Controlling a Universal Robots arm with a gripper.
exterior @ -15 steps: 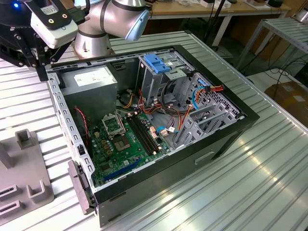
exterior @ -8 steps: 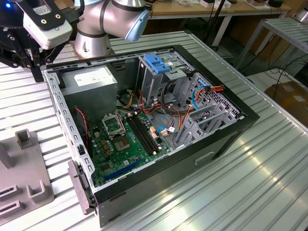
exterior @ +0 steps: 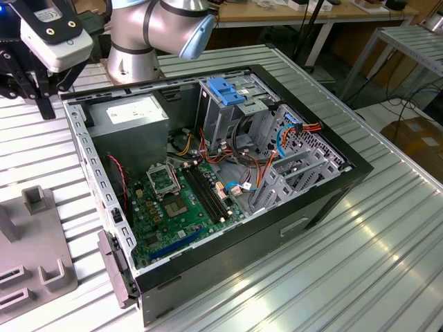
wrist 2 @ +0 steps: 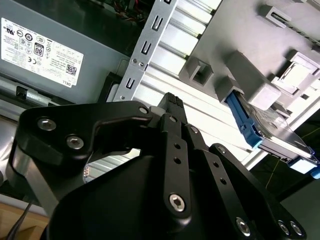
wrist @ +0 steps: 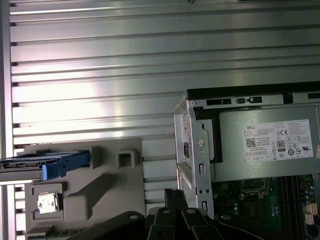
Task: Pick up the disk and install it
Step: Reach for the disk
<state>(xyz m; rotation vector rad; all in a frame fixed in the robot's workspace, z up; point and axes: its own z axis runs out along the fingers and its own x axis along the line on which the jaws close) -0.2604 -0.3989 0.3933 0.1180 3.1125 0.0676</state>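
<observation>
Beside the case (wrist: 200,150) corner, away from the disk (wrist: 50,163), the end effector (wrist: 175,195) hovers closed.

The disk (wrist: 45,165) is edged in smooth blue plastic. The table (exterior: 360,263) is formed of ribbed, glossy metal. The holder (wrist: 100,192) is finished matt grey.

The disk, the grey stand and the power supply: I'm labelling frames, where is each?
The disk (wrist: 65,165), first wrist view, on its blue carrier frame.
The grey stand (wrist: 100,192), first wrist view, on its bare top face.
The power supply (wrist: 232,150), first wrist view, on its grey casing.
</observation>
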